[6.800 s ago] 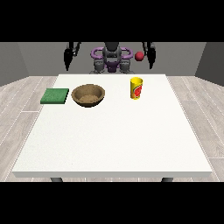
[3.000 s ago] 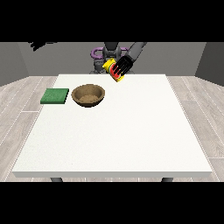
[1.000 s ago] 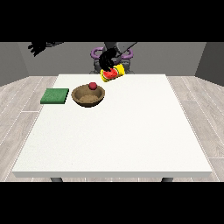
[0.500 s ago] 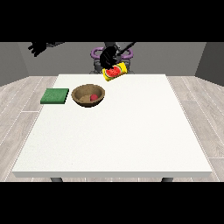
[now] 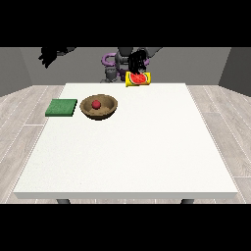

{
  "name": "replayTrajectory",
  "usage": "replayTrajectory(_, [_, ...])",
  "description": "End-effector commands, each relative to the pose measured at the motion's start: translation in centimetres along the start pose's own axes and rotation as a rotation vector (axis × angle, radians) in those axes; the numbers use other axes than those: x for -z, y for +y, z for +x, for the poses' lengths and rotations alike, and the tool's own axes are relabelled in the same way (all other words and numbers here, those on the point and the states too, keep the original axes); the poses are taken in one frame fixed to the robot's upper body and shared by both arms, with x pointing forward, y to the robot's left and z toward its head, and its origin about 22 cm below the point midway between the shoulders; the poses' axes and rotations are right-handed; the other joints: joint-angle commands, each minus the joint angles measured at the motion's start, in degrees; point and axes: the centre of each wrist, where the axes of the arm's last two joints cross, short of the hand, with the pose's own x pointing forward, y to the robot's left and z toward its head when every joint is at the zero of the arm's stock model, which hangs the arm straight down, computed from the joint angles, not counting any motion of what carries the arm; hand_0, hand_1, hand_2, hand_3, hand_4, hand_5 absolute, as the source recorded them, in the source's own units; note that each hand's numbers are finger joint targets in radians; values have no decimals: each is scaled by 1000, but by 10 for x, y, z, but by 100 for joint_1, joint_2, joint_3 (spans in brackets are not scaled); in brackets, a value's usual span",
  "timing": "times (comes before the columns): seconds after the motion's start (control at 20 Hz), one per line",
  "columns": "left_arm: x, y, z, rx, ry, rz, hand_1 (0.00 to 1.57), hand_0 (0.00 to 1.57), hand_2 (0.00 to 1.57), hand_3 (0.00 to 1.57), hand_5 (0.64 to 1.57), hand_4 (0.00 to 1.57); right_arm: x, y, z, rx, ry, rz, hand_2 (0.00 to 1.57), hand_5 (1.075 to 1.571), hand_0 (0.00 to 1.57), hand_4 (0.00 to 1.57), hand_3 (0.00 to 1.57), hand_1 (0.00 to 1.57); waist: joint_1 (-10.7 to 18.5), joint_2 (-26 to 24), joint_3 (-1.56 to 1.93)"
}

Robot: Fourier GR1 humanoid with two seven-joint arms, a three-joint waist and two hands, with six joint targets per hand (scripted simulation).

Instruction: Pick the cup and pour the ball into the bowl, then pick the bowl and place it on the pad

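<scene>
A brown wooden bowl (image 5: pixel 111 108) stands on the table's far left part, and a red ball (image 5: pixel 96 104) lies inside it. A flat green pad (image 5: pixel 62 108) lies just left of the bowl. The yellow cup (image 5: pixel 138 79), with a red and green picture on its side, hangs tipped on its side above the table's far edge, right of the bowl. The hand at the view's right (image 5: pixel 135 62) is shut on the cup from above. The hand at the view's left (image 5: pixel 49 55) is raised high beyond the table's far left corner, away from everything.
The white table (image 5: pixel 142 147) stretches wide towards the camera, bordered by grey wooden floor. The robot's body (image 5: pixel 117 61) stands behind the far edge.
The ball has rolled left inside the bowl. The hand with the tipped cup has moved right and slightly up, away from the bowl. The other hand stays raised.
</scene>
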Motion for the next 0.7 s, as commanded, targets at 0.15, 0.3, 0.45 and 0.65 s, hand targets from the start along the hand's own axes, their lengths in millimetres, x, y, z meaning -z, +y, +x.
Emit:
replayTrajectory(0.15, [-32,-29,-38,-442,186,73,0,0,1571,1424,1521,799,2,-10,8,-4,-14,-106,0,1568,0,542,0,0,829,170,-1])
replayTrajectory(0.3, [-50,-36,-14,-847,337,51,1151,1151,1501,1196,1571,1195,9,6,15,39,-86,-64,0,1564,0,567,0,0,602,660,-66])
replayTrajectory(0.45, [-63,-33,-22,-1150,453,111,433,433,0,0,1519,857,14,14,19,46,-105,-20,0,1562,0,590,208,0,390,1039,-135])
replayTrajectory(0.65, [-83,-21,-10,-1467,328,184,0,0,0,0,1477,872,26,38,23,59,-140,-14,0,1566,0,578,258,0,552,1399,-72])
